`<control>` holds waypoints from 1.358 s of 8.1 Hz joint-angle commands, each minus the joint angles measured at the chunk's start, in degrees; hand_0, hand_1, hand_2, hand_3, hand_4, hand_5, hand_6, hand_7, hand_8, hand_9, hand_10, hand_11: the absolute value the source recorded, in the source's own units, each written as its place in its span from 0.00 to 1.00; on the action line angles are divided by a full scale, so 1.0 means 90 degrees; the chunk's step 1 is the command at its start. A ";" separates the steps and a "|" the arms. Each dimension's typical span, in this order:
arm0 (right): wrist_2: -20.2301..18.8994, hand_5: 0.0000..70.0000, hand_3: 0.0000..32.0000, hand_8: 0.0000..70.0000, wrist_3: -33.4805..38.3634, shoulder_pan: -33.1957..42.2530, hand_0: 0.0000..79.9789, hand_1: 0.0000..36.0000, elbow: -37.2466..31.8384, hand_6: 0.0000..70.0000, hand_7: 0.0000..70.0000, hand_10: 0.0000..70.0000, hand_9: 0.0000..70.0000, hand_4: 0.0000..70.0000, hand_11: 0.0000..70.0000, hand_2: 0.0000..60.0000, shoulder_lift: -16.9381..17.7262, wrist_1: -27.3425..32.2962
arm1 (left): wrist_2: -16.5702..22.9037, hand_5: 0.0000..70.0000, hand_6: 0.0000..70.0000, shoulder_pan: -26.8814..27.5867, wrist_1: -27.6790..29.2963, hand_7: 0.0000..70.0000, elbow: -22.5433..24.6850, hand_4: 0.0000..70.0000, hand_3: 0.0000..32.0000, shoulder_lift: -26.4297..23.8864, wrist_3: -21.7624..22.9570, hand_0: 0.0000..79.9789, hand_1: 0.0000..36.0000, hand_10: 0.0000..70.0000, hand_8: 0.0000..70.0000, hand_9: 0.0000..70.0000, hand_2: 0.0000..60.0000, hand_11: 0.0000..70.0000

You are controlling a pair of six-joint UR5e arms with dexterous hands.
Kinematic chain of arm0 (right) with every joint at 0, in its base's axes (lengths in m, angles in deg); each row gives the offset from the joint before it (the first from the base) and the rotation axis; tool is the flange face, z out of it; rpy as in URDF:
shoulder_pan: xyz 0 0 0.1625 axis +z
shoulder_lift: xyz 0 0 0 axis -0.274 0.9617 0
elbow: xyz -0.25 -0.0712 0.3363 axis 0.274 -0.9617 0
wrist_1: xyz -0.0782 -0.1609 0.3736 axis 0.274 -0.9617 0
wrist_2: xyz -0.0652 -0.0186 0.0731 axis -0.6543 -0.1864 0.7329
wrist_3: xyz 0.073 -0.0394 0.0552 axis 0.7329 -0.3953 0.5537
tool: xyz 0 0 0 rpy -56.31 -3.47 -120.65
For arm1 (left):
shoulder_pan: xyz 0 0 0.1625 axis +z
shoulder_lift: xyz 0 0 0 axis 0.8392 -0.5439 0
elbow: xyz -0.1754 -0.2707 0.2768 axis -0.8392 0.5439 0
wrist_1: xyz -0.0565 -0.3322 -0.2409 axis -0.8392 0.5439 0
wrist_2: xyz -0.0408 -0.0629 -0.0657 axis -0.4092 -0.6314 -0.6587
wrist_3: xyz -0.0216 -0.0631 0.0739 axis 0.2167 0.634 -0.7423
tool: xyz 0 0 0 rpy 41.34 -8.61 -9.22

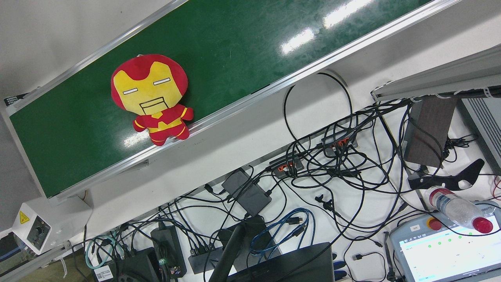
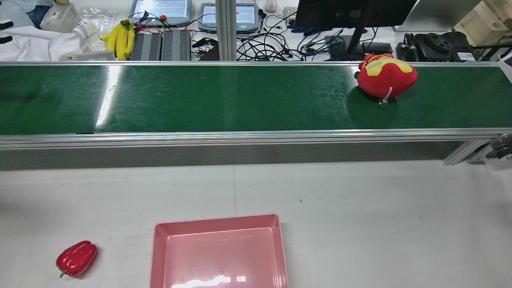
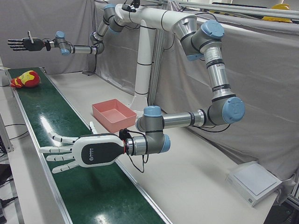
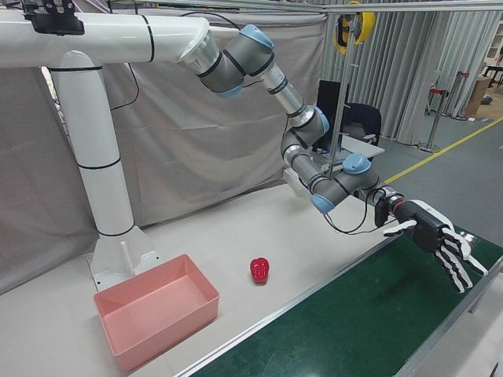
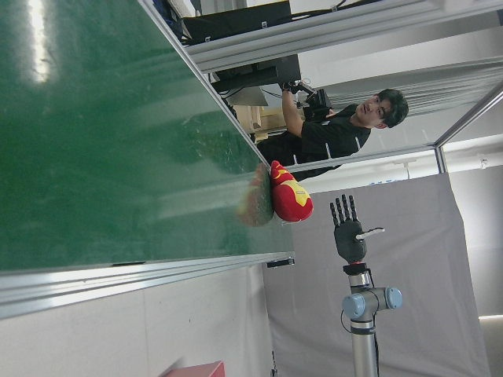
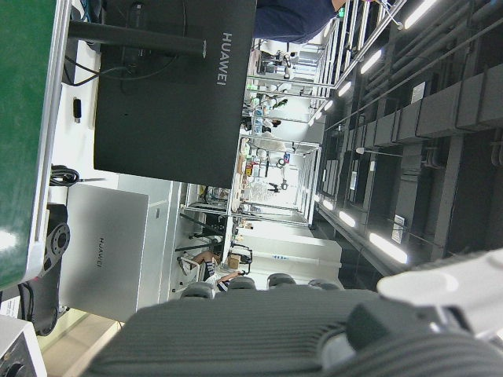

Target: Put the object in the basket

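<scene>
A red and yellow plush toy (image 2: 386, 76) lies on the green conveyor belt (image 2: 200, 100) near its right end, and shows in the front view (image 1: 150, 98) and the left-front view (image 3: 25, 79). The pink basket (image 2: 218, 219) stands empty on the white table. A red bell pepper (image 2: 77, 259) lies on the table to its left. My left hand (image 3: 79, 151) is open, fingers spread flat, above the belt's other end; it also shows in the right-front view (image 4: 440, 239). My right hand (image 3: 25, 44) is open, near the plush toy, and holds nothing.
Beyond the belt a desk (image 2: 260, 36) carries cables, screens, bananas (image 2: 120, 36) and a monitor (image 2: 352, 12). A person (image 5: 338, 133) sits past the belt's far end. The arms' white pedestal (image 4: 98, 173) stands behind the basket.
</scene>
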 commanded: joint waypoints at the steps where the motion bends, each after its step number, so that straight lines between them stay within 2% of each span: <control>1: 0.0000 0.00 0.00 0.00 0.0002 0.0006 0.00 0.00 0.0002 0.00 0.00 0.00 0.00 0.00 0.00 0.00 0.0000 0.0000 | 0.0003 0.39 0.04 0.0009 -0.0118 0.12 0.0018 0.09 0.61 -0.0051 -0.0001 0.74 0.48 0.07 0.18 0.19 0.00 0.14; 4: 0.0000 0.00 0.00 0.00 0.0002 0.0006 0.00 0.00 0.0002 0.00 0.00 0.00 0.00 0.00 0.00 0.00 0.0000 0.0000 | 0.0003 0.41 0.05 -0.0039 -0.0148 0.12 0.0066 0.10 0.56 -0.0041 0.0009 0.73 0.44 0.07 0.18 0.19 0.00 0.13; 6: 0.0000 0.00 0.00 0.00 0.0002 0.0006 0.00 0.00 0.0002 0.00 0.00 0.00 0.00 0.00 0.00 0.00 0.0000 0.0000 | 0.0003 0.41 0.05 -0.0088 -0.0294 0.12 0.0299 0.11 0.51 -0.0022 0.0009 0.72 0.42 0.07 0.19 0.19 0.00 0.13; 7: 0.0000 0.00 0.00 0.00 0.0002 0.0006 0.00 0.00 -0.0008 0.00 0.00 0.00 0.00 0.00 0.00 0.00 0.0000 0.0000 | -0.0007 0.41 0.05 -0.0078 -0.0304 0.12 0.0301 0.11 0.54 0.0017 0.0009 0.71 0.40 0.07 0.19 0.19 0.00 0.13; 11: 0.0000 0.00 0.00 0.00 -0.0007 -0.0004 0.00 0.00 -0.0008 0.00 0.00 0.00 0.00 0.00 0.00 0.00 0.0000 0.0000 | 0.0003 0.41 0.05 -0.0069 -0.0450 0.13 0.0456 0.12 0.51 -0.0012 0.0028 0.72 0.42 0.07 0.19 0.19 0.00 0.13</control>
